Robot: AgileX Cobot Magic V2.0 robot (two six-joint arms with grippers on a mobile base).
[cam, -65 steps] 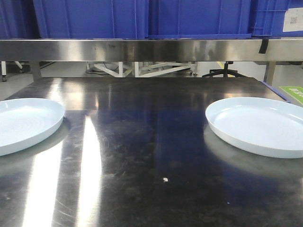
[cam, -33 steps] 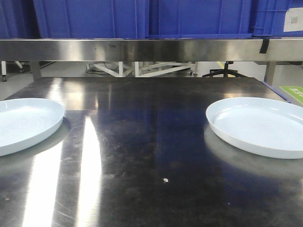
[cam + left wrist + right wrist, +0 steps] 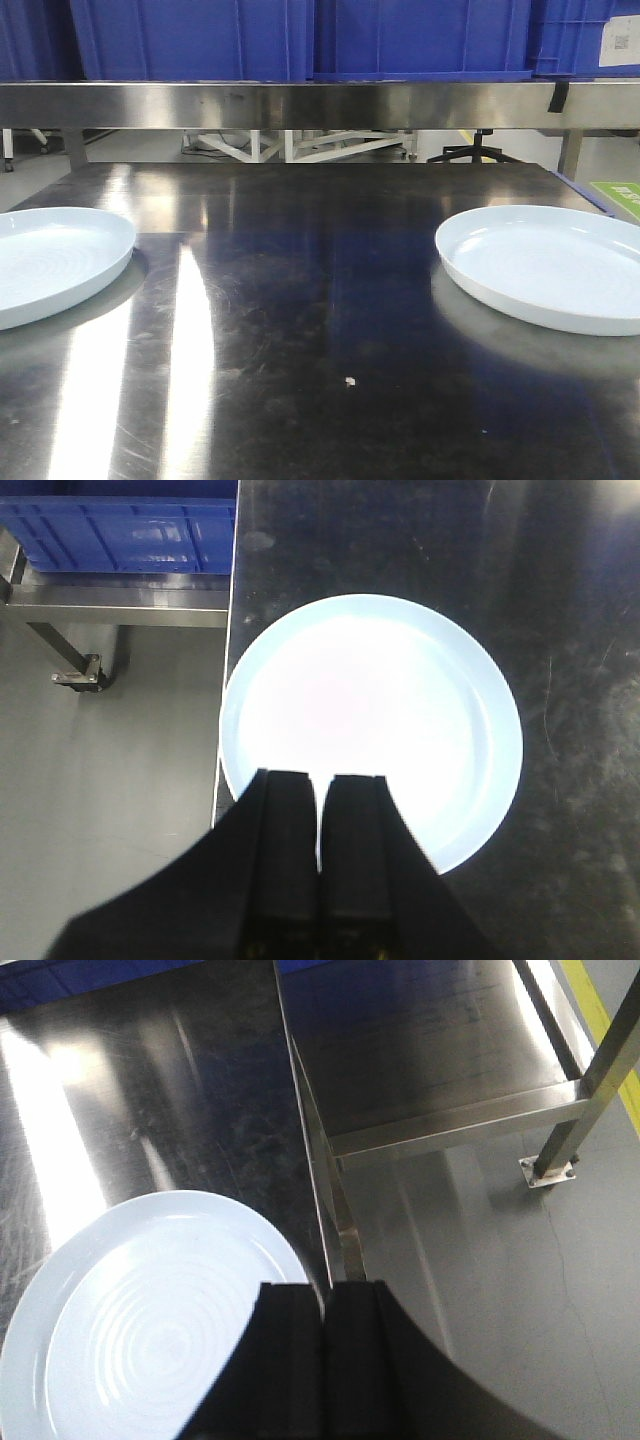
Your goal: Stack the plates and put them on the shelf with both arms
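Note:
Two pale bluish-white plates lie flat on the dark steel tabletop, far apart. The left plate (image 3: 55,258) (image 3: 370,720) sits at the table's left edge, its rim slightly overhanging. The right plate (image 3: 550,262) (image 3: 140,1320) sits near the right edge. My left gripper (image 3: 320,777) hovers above the near rim of the left plate, jaws shut with nothing between them. My right gripper (image 3: 324,1288) hangs above the right plate's rim by the table edge, also shut and empty. The shelf rail (image 3: 320,105) runs across the back, above the table. Neither arm shows in the front view.
Blue crates (image 3: 300,38) stand on the shelf above the rail. A small light speck (image 3: 349,380) lies on the tabletop (image 3: 320,300) between the plates. Beyond the right edge is a lower steel table (image 3: 440,1050) with a leg (image 3: 585,1090) on grey floor.

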